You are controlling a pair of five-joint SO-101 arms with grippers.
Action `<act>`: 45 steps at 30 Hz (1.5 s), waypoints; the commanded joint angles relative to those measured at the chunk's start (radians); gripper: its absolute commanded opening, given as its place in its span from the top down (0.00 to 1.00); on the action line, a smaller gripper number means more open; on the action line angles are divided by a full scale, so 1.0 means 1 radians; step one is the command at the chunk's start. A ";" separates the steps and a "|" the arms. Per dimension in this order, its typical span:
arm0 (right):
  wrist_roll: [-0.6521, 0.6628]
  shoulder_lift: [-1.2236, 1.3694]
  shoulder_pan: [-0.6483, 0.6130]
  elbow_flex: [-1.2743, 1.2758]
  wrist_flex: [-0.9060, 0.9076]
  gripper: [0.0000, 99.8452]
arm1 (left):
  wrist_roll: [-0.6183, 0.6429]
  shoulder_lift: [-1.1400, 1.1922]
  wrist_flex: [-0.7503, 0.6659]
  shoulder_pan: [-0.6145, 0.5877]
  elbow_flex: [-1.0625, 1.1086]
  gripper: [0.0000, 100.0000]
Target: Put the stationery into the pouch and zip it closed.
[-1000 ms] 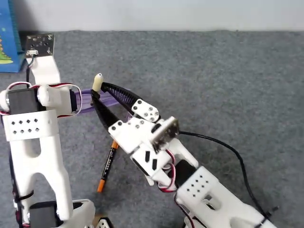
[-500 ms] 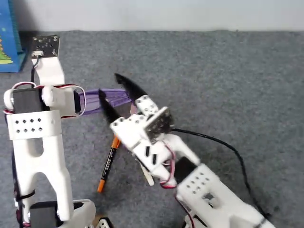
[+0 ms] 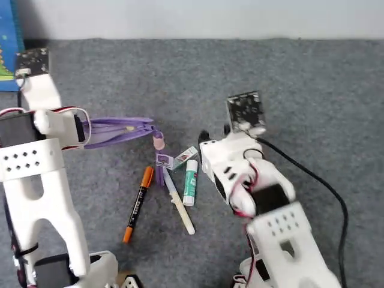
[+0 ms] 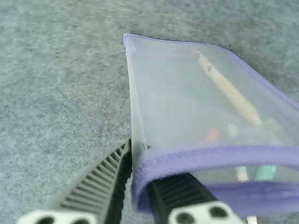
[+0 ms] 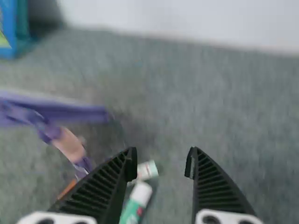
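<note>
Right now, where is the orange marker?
The orange marker lies on the grey mat in the high view, just below the purple pouch and left of the cream stick.

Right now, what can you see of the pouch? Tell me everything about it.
The pouch is a flat, translucent sleeve with purple trim and a purple zip band; it looks like soft plastic. The left pincer clamps its edge near one corner, holding it out edge-on over the grey carpet. A pinkish charm with a small tag dangles from its far end. A pale stick shows through its panel; whether it lies inside cannot be told.
</note>
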 commanded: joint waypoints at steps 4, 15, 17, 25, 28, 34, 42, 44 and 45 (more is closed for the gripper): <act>-0.127 0.390 -0.008 -0.155 0.015 0.83 | 0.000 -0.009 0.018 -0.026 0.028 0.99; -0.166 0.803 -0.127 -0.365 0.005 0.83 | -0.002 -0.009 0.017 -0.028 0.041 0.99; -0.166 0.860 -0.122 -0.399 0.007 0.83 | -0.002 -0.009 0.017 -0.028 0.041 0.99; -0.163 1.076 -0.113 -0.512 0.015 0.84 | -0.002 -0.009 0.003 -0.028 0.073 0.99; -0.158 1.090 -0.099 -0.543 0.056 0.94 | -0.002 -0.009 -0.009 -0.029 0.087 0.99; -0.078 0.957 -0.102 -0.543 0.205 0.99 | -0.002 -0.009 -0.011 -0.026 0.088 0.99; -0.009 0.572 -0.150 -0.500 0.292 0.99 | -0.002 -0.009 -0.008 -0.026 0.088 0.99; 0.002 0.472 -0.189 -0.500 0.302 0.99 | -0.002 -0.009 -0.008 -0.026 0.088 0.99; 0.003 0.423 -0.209 -0.500 0.302 0.99 | -0.002 -0.009 -0.006 -0.028 0.088 0.99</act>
